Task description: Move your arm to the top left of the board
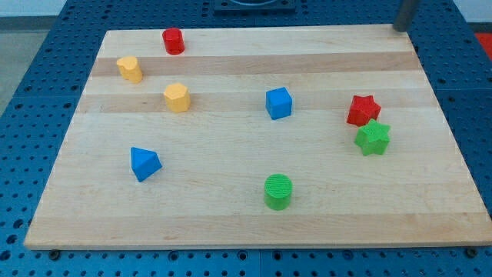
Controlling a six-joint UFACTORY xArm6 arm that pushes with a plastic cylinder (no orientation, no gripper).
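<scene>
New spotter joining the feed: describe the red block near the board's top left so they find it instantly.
Start at the wooden board and go to its top-left corner. The red cylinder stands nearest the top edge there. Its two neighbours, lower down, are yellow; the other red block is a star far right.

tip: my tip (400,28) at board (231,215) top-right corner, apparently just at the edge, well apart from all blocks | top left: red cylinder (174,41), yellow block (130,68), yellow hexagonal block (177,98) | centre: blue cube (279,103) | right: red star (363,111) touching green star (373,138) | bottom: blue triangular block (144,163), green cylinder (278,191)
</scene>
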